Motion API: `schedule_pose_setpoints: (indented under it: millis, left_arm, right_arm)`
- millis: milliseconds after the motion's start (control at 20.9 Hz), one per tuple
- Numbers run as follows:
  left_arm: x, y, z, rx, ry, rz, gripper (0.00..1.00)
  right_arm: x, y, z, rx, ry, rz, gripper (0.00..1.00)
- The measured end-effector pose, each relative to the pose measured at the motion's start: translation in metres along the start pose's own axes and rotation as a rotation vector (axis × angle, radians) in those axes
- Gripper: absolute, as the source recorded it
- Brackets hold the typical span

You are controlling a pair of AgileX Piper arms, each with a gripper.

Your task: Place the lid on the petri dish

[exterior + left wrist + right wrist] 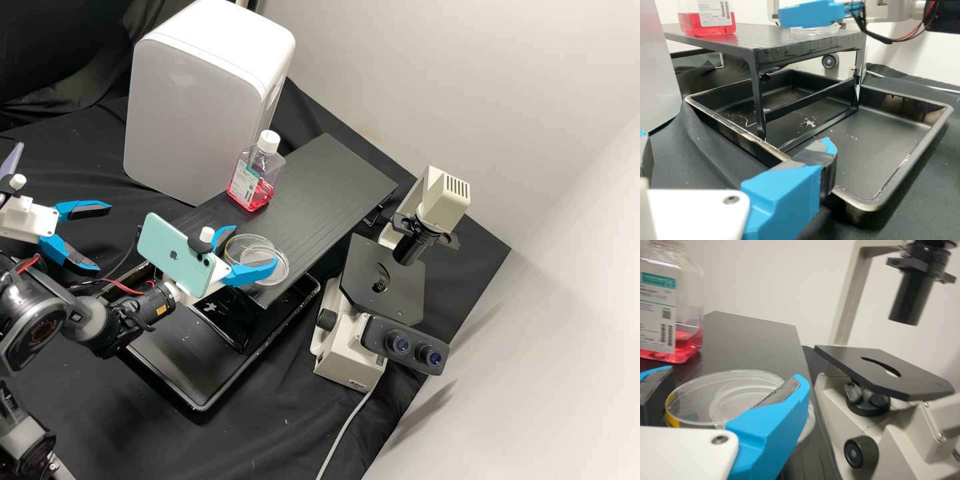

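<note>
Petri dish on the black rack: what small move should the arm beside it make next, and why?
Probably a slight sideways shift of the right gripper, then down. In the high view what seems the lid overlaps the petri dish on the rack but sits off-centre, so the rims likely need lining up first.

Setting: a laboratory. Indicators are as follows.

- A microscope (380,313) with twin eyepieces and a boxy head on top stands toward the right edge of the counter (280,427), which is covered in black cloth.
- A clear bottle (253,175) with a white cap holds red liquid. It stands on a black raised stand (327,190) near the counter's middle.
- A clear petri dish (257,257) lies at the stand's near end.
- The stand's legs rest in a shallow black tray (200,373).
- A white box-shaped appliance (200,93) stands toward the counter's far left, just beside the stand.
- Plain white walls (467,80) close off the counter's far and right sides.
</note>
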Motion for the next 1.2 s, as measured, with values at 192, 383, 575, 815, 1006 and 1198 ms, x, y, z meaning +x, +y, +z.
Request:
schedule_pose_setpoints:
  millis: [192,383,575,815,1006,1198]
  left_arm:
    - [0.0,0.0,0.0,0.0,0.0,0.0,1.0]
    - [0.0,0.0,0.0,0.0,0.0,0.0,1.0]
    - [0.0,-0.001,0.0,-0.003,0.006,-0.003,1.0]
    - [0.0,-0.0009,-0.001,-0.01,0.02,0.001,1.0]
    - [0.0,-0.001,0.0,-0.011,0.022,0.001,1.0]
    - [0.0,-0.0009,-0.001,-0.013,0.026,0.002,1.0]
  right_arm:
    - [-0.001,0.003,0.005,0.041,-0.008,0.003,0.0]
    - [0.0,0.004,0.01,0.102,-0.003,-0.006,0.0]
    - [0.002,0.002,0.017,0.178,0.003,-0.035,0.0]
    - [0.003,0.005,0.02,0.254,0.011,-0.03,0.0]
    - [0.003,0.007,0.022,0.267,0.005,-0.025,0.0]
    - [0.003,0.007,0.023,0.267,0.003,-0.023,0.0]
